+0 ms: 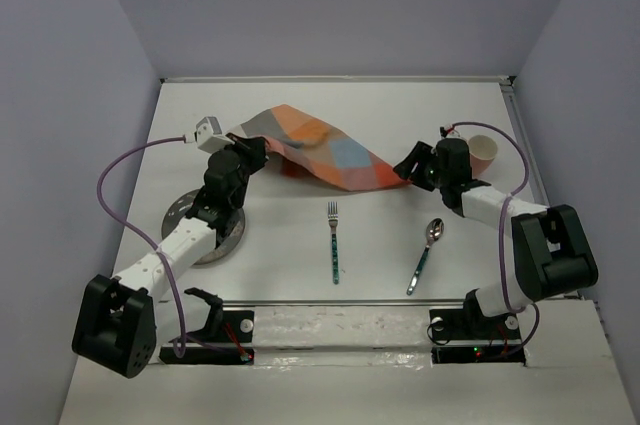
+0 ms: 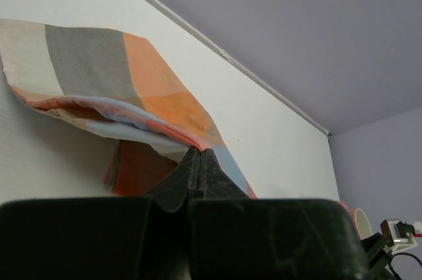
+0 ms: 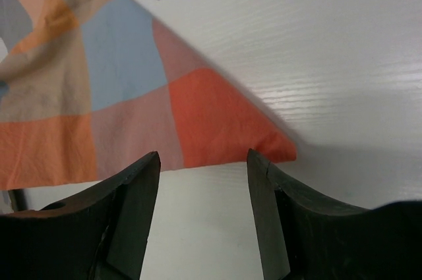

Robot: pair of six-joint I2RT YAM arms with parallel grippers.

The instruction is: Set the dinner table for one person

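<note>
The dinner table (image 1: 380, 110) is the fixed thing here: a broad, hard, white top that nobody lifts, only loads, and smooth enough that anything pushed on it should slide.

The checkered cloth (image 1: 320, 150) lies slantwise across the far middle of it, between the two arms. It is light, limp and foldable, so it will sag and double over wherever it is not held; two adjacent corners, drawn apart, are the places to grip. The left gripper (image 2: 200, 156) has its fingers pressed together on a folded edge at the cloth's left end, which hangs raised off the table there. The right gripper (image 3: 201, 158) stands with its jaws well apart and nothing between them, the orange corner of the cloth just beyond its fingertips (that corner looks like the natural hold for this side).

The plate (image 1: 178, 213), round and grey, sits near the left edge with the left arm across it. I judge it rigid, heavier than the rest and breakable, best pinched at the rim.

The cup (image 1: 483, 150) stands near the far right corner, just behind the right arm: light, stiff, taken by the wall at its lip. It is upright.

The fork (image 1: 334, 242) lies in the near middle, tines away, and the spoon (image 1: 426, 255) tilts to its right, well apart. Both are thin, hard, low on the surface and likely slippery, so the patterned handles are the place to close on
</note>
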